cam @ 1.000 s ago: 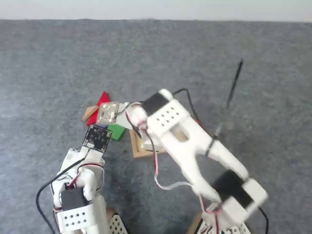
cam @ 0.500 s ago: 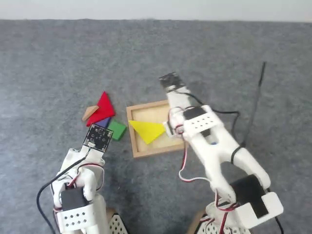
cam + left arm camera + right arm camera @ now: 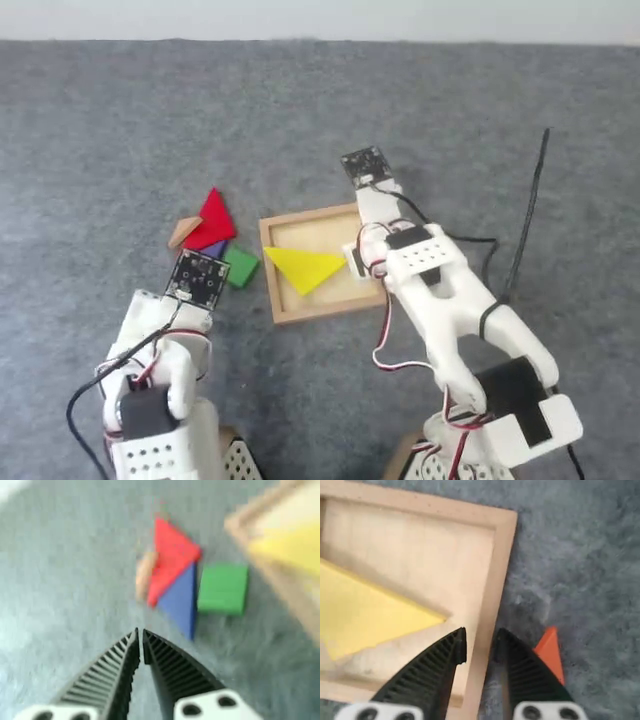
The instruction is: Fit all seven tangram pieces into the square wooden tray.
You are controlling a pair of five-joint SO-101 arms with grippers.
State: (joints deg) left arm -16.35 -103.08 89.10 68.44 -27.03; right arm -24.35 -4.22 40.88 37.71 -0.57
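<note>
Right gripper (image 3: 480,637) is hovering barely open and empty over the wooden tray (image 3: 269,270) rim, with the orange triangle (image 3: 551,652) lying just outside it. Left gripper (image 3: 140,636) is moving pinched closed, empty, near the red triangle (image 3: 170,555). I'd be opening wider and dropping squarely over the orange one.

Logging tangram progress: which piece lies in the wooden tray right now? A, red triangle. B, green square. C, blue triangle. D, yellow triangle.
D: the yellow triangle lies inside the wooden tray, while the green square, red triangle and blue triangle sit outside it.
</note>
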